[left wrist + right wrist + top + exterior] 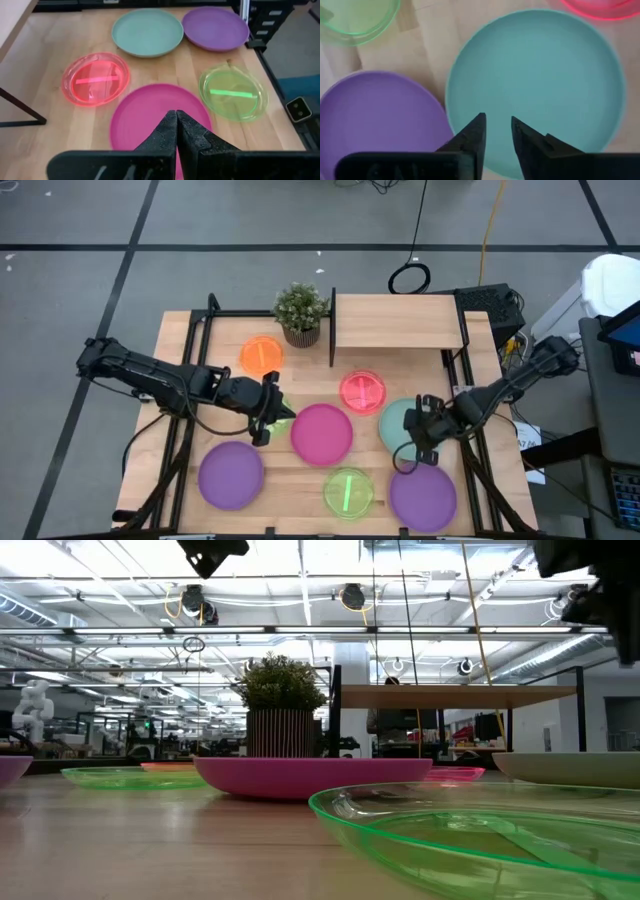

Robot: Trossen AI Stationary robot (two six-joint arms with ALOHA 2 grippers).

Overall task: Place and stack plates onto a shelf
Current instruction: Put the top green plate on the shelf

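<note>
The shelf (398, 321) has no plates on it yet — all the plates lie on the table (180, 350) in front of it. The right pincer (496, 131), a little spread, hangs over the teal plate (540, 75). The left pincer (176, 131) is pressed together, holding nothing.

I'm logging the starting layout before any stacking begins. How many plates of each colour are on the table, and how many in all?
Purple plates: 2
Magenta plate: 1
Teal plate: 1
Lime green plates: 2, one partly hidden under the left gripper
Orange plate: 1
Pink-red plate: 1
Total: 8 plates, none on the shelf
</note>
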